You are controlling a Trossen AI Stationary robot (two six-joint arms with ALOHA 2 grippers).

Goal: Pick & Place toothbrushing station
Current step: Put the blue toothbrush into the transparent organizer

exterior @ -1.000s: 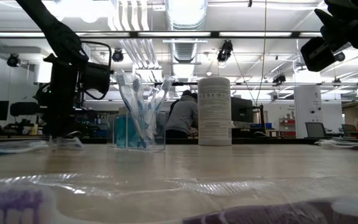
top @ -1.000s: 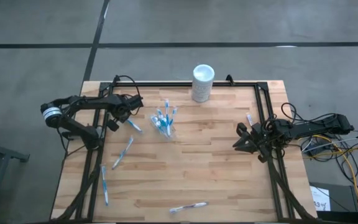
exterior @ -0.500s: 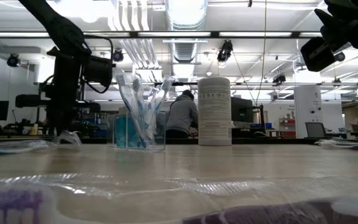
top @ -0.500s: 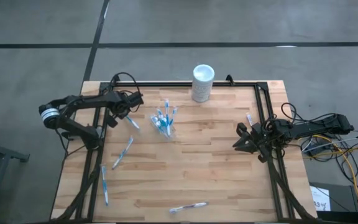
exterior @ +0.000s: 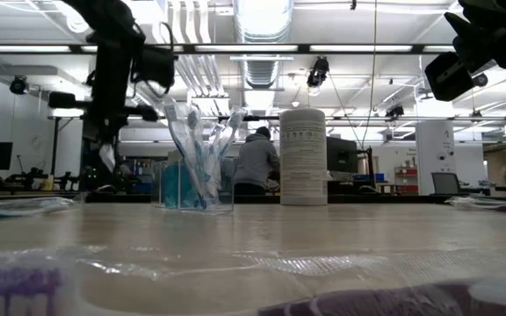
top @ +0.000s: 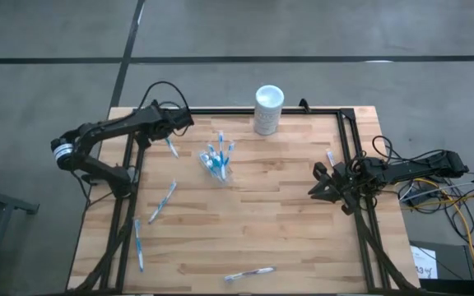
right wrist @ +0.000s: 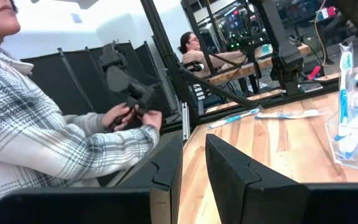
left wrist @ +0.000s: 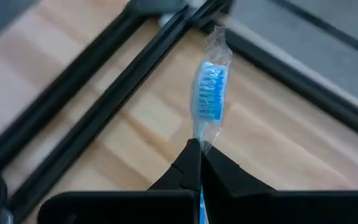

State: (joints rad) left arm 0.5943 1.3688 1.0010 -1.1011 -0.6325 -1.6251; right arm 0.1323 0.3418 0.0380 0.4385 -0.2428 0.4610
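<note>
Currently the left gripper (top: 169,141) hangs above the far left part of the pale wooden slat table (top: 286,230), fingers pinched fully together on a thin blue-and-white toothbrush in a clear wrapper (left wrist: 210,93). In the left wrist view the bristle end sticks out past the fingertips, clear of the wood. In the low view the brush dangles below the gripper, off the table.

Small clear plastic cup (top: 218,167) stands near table centre, just right of the held brush, already holding several blue-and-white brushes. Tall white cylinder container (top: 268,108) at the far edge, apart from the cup.

Loose wrapped brushes lying flat: one left of the cup (top: 162,201), one at the left rail (top: 138,244), one near the front edge (top: 249,273), one by the right rail (top: 330,156).

Right gripper (top: 322,186) waits at the right side of the table, fingers slightly parted, holding nothing.

Step in hand, judged: carry phase, brush picked, not yet placed. Next move calls for travel right to above the cup, brush tipped near upright, then release into a mouth already crowded
</note>
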